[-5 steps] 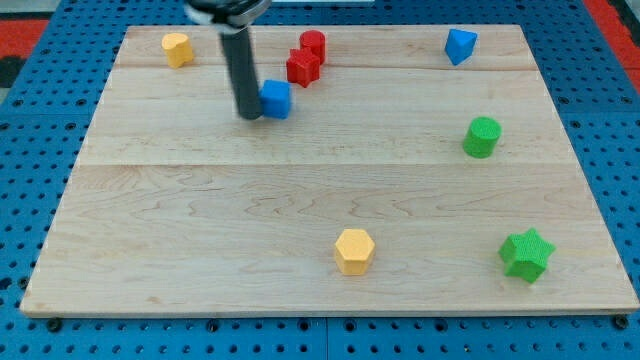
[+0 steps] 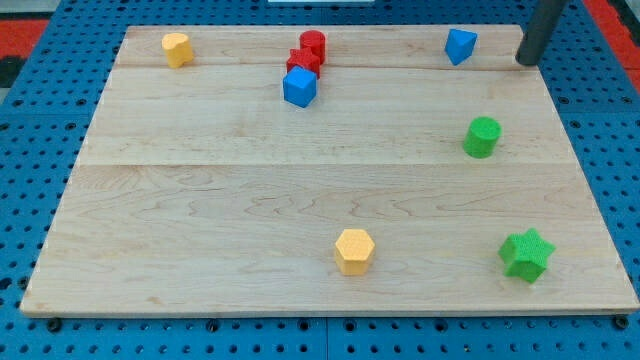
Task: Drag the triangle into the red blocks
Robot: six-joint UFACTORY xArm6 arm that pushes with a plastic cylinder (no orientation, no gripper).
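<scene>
Two red blocks sit together near the view's top middle: a red cylinder (image 2: 313, 43) and a red star-like block (image 2: 302, 63) just below it. A blue cube-like block (image 2: 299, 87) touches the lower red block from below. A blue triangle-like block (image 2: 459, 45) lies at the top right, far from the red blocks. My tip (image 2: 526, 62) stands at the top right edge of the board, a short way to the right of the blue triangle, not touching it.
A yellow block (image 2: 177, 48) lies at the top left. A green cylinder (image 2: 482, 136) is at the right, a green star (image 2: 526, 254) at the bottom right, and a yellow hexagon (image 2: 354, 250) at the bottom middle. The wooden board (image 2: 200, 220) lies on a blue pegboard.
The blue cube has moved up and right against the red blocks. My tip has left it and travelled far right to beside the blue triangle.
</scene>
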